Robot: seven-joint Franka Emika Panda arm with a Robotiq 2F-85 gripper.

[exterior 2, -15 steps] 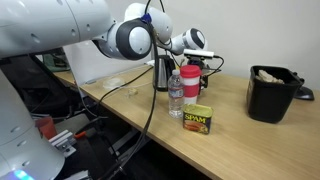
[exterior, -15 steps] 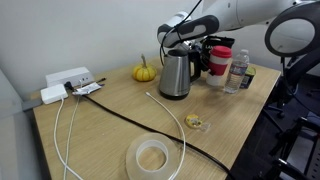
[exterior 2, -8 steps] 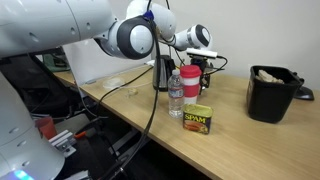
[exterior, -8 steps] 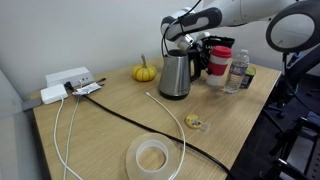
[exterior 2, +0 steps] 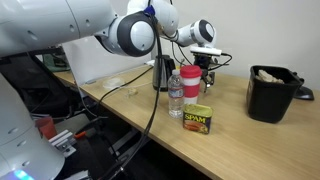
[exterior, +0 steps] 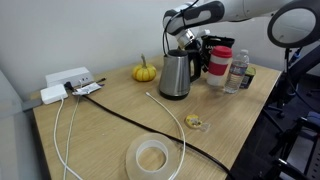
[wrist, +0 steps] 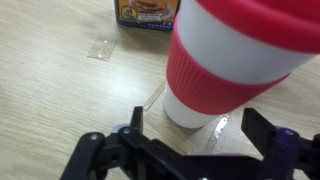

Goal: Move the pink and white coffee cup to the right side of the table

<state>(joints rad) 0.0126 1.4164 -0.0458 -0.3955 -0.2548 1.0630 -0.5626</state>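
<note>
Currently your pincer [wrist: 192, 122] stands wide open, holding nothing; pink and white coffee cup [wrist: 235, 60] upright on the surface [wrist: 50, 90], dead ahead, base centred just beyond the jaws.

In an exterior view the camera's high off a table [exterior: 100, 125] corner, looking down its length. In an exterior view it's lower, beside the table [exterior 2: 250, 140]. Wrist view's close on the pink and white coffee cup [wrist: 235, 60] (all three share it).
</note>
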